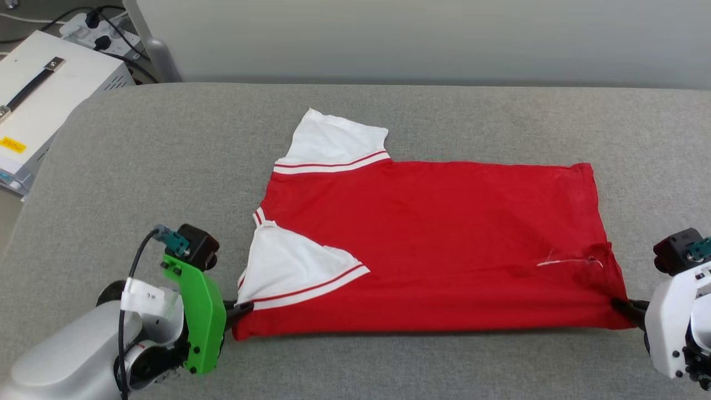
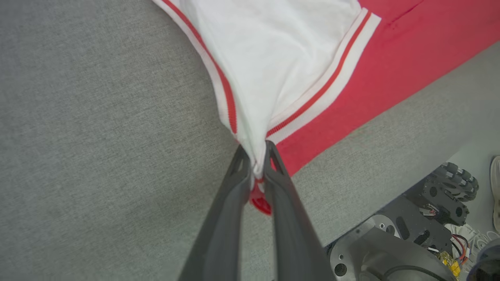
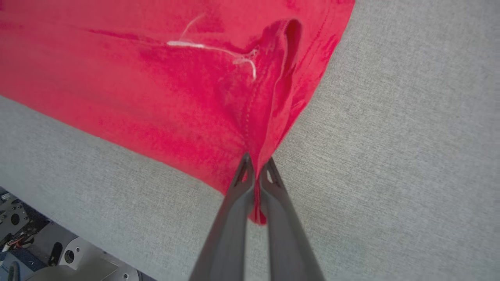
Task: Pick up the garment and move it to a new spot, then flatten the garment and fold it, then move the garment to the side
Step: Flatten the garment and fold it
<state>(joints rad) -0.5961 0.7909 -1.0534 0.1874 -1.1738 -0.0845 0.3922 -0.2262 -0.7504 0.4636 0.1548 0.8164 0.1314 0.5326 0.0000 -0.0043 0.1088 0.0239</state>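
Note:
The garment (image 1: 433, 244), a red T-shirt with white striped-trim sleeves, lies spread on the grey table with its plain red side up, collar end to the left. My left gripper (image 1: 238, 309) is shut on the near left corner, pinching the white sleeve and red cloth (image 2: 256, 156). At the near right corner my right gripper (image 1: 621, 306) is shut on the red hem (image 3: 256, 166). A loose white thread (image 3: 218, 48) lies on the cloth just above that hem corner. Both near corners are pulled slightly taut between the grippers.
The grey padded table (image 1: 166, 166) extends well beyond the shirt on every side. A white box with a black handle (image 1: 39, 94) and a power strip (image 1: 97, 30) sit off the table at the far left. The robot's wheeled base (image 2: 429, 218) shows below the table's near edge.

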